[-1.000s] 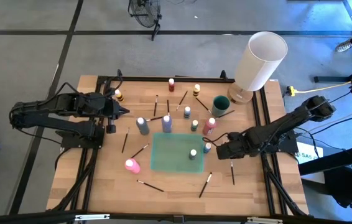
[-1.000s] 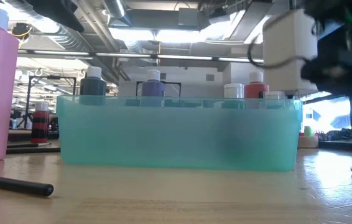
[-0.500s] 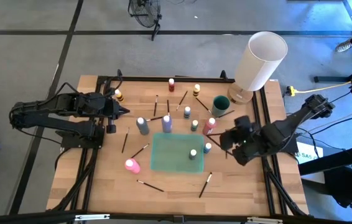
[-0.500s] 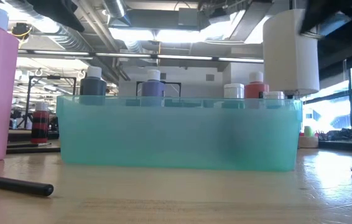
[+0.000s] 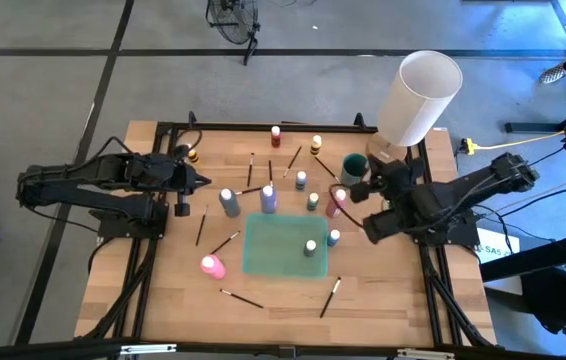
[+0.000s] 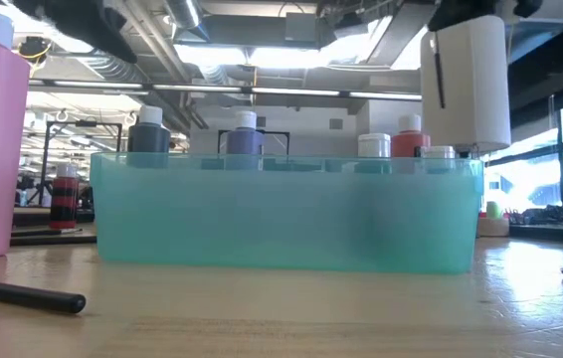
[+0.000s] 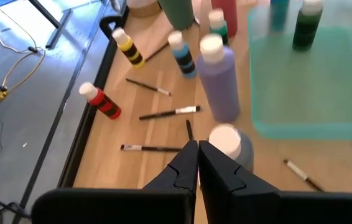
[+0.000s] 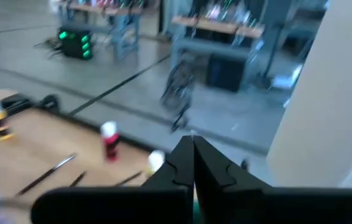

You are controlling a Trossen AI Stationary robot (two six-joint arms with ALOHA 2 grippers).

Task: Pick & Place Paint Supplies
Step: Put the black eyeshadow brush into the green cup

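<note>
Small paint bottles stand upright around a teal tray [image 5: 283, 245], among them a purple one [image 7: 221, 81], a grey one [image 7: 229, 142] and a pink one [image 5: 211, 266]. One dark bottle [image 5: 310, 247] stands inside the tray. Thin dark brushes [image 7: 166, 113] lie flat on the wood. My left gripper [image 7: 198, 146] hovers shut over the table's left side, just short of the grey bottle, touching nothing. My right gripper [image 5: 353, 192] is raised at the right, near the red bottle [image 5: 337, 203], shut on a thin dark brush [image 6: 439, 85]. My right gripper pinches the thin dark brush between its two shut fingers [image 8: 182, 163], which point nearly level toward the table's left. The brush's shaft [image 6: 439, 89] hangs down below the gripper, clear of the table. The fingers hide which part of it they are on.
A large white cylinder [image 5: 418, 100] stands at the far right corner with a dark green cup [image 5: 353, 168] beside it. More bottles [image 5: 276, 135] and brushes [image 5: 330, 297] are scattered around the tray. Black frame rails [image 5: 425, 190] run along the table's sides.
My right gripper has risen from the table's right side, beside the tray, and gone toward the far edge, tipping from pointing down to nearly level and rolling. The brush that lay there has come up with it, lifted clear.
</note>
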